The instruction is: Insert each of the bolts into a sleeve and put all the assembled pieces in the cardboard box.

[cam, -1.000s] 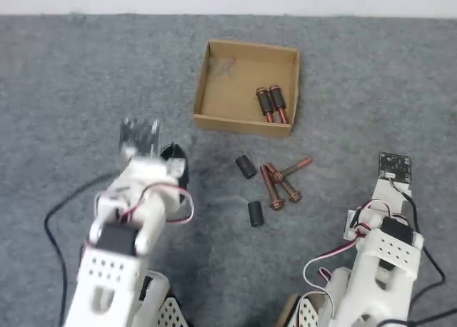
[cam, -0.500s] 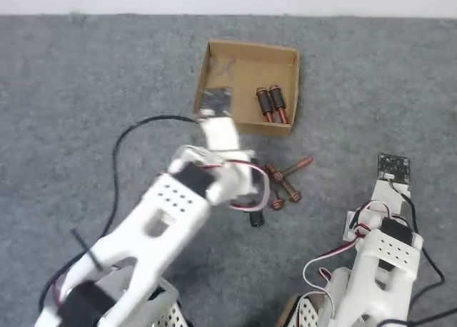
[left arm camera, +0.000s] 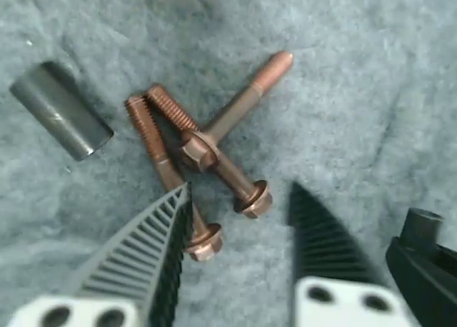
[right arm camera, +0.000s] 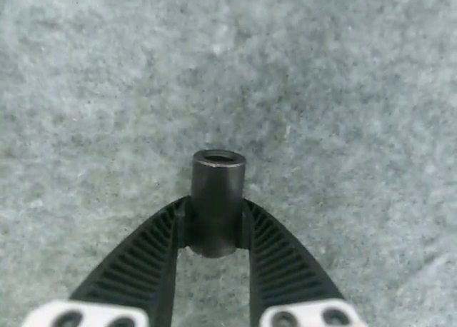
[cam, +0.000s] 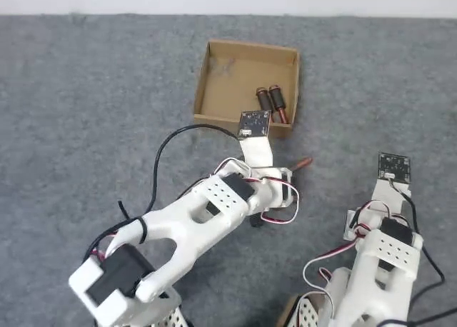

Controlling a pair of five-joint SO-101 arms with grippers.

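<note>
Left end effector (left arm camera: 240, 191) swung over bolts (left arm camera: 207, 152), spread apart, right end effector (right arm camera: 214, 211) clamping sleeve (right arm camera: 218, 184)

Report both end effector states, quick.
Left end effector: open, empty, above the loose bolts.
Right end effector: closed on a sleeve.

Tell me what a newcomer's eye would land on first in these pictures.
The left gripper hangs open just above three copper bolts that lie crossed on the grey carpet, below the cardboard box. The right gripper, off to the side over bare carpet, is shut on a black sleeve. Two assembled pieces already lie in the box.
</note>
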